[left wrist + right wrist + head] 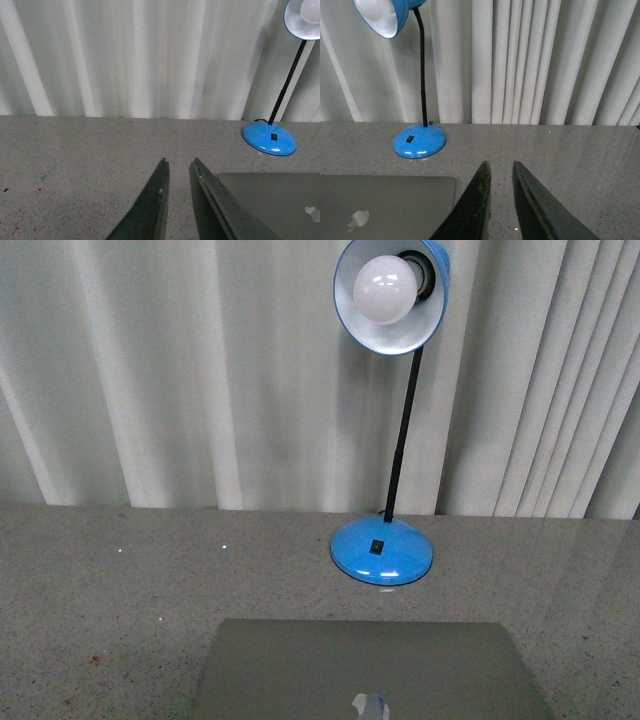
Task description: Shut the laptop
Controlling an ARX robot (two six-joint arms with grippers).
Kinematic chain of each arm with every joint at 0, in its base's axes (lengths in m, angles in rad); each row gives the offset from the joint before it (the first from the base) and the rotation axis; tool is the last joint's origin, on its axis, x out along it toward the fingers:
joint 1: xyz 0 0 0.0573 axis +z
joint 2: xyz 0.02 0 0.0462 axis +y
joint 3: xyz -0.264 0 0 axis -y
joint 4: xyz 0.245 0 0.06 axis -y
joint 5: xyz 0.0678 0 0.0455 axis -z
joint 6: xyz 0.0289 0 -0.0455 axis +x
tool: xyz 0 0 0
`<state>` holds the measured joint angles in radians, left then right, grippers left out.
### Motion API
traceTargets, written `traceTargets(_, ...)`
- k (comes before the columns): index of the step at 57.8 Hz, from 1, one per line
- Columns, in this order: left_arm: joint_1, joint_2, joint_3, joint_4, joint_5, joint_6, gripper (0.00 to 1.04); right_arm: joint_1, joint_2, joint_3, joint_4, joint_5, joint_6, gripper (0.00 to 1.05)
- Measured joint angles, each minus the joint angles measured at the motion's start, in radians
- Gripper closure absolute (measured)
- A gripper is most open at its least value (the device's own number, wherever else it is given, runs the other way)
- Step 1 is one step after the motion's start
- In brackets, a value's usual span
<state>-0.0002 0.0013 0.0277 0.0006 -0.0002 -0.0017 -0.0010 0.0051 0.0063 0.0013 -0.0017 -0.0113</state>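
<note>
The laptop [365, 665] lies at the near edge of the front view, its silver-grey lid facing up with the shiny apple logo showing; keys and screen are hidden. No arm shows in the front view. My left gripper [179, 162] is open and holds nothing, hovering over the speckled table beside the laptop [280, 200] lid's corner. My right gripper [500, 164] is open and empty too, just past the other side of the laptop [385, 205].
A blue desk lamp [382, 548] stands on the grey speckled table [110, 590] right behind the laptop, its shade and bulb [386, 290] tilted forward. White pleated curtains [200, 370] close off the back.
</note>
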Motion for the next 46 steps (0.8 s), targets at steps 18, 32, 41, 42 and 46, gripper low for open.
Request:
traceTargets(18, 0.0, 0.0, 0.0, 0.0, 0.0, 0.0, 0.31, 0.0, -0.001, 0.0, 0.0, 0.0, 0.0, 0.24)
traceTargets(32, 0.0, 0.0, 0.0, 0.0, 0.0, 0.0, 0.07, 0.0, -0.001, 0.0, 0.0, 0.0, 0.0, 0.07)
traceTargets(41, 0.0, 0.0, 0.0, 0.0, 0.0, 0.0, 0.07, 0.0, -0.001, 0.0, 0.0, 0.0, 0.0, 0.07)
traceTargets(42, 0.0, 0.0, 0.0, 0.0, 0.0, 0.0, 0.07, 0.0, -0.001, 0.0, 0.0, 0.0, 0.0, 0.07)
traceTargets(46, 0.0, 0.0, 0.0, 0.0, 0.0, 0.0, 0.07, 0.0, -0.001, 0.0, 0.0, 0.0, 0.001, 0.07)
